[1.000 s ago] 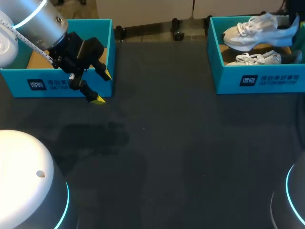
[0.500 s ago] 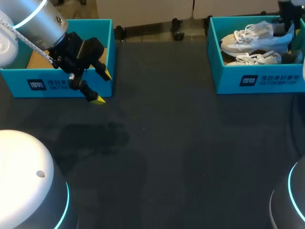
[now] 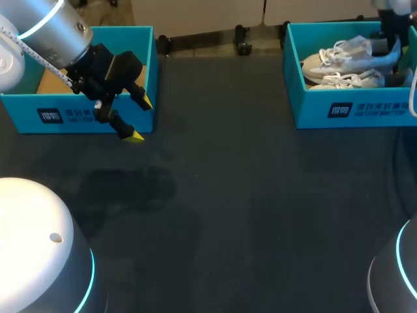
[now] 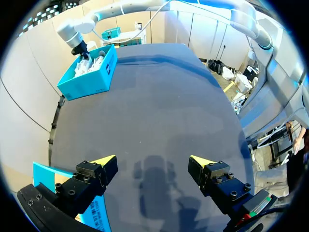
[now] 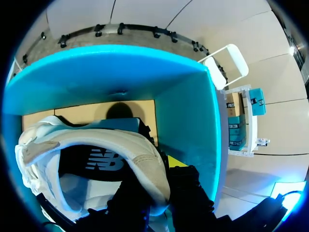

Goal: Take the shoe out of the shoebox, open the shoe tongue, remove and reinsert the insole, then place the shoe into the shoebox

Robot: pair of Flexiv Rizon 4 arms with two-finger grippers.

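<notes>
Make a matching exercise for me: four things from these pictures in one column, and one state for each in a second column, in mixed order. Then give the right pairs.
1. left gripper
2. right gripper
3. left shoebox
4. right shoebox

A. holds two white shoes
B. fingers open, above the table
C. shut on the heel of a shoe
D. brown floor showing, no shoe seen

Pairs: 1-B, 2-C, 3-D, 4-A.
</notes>
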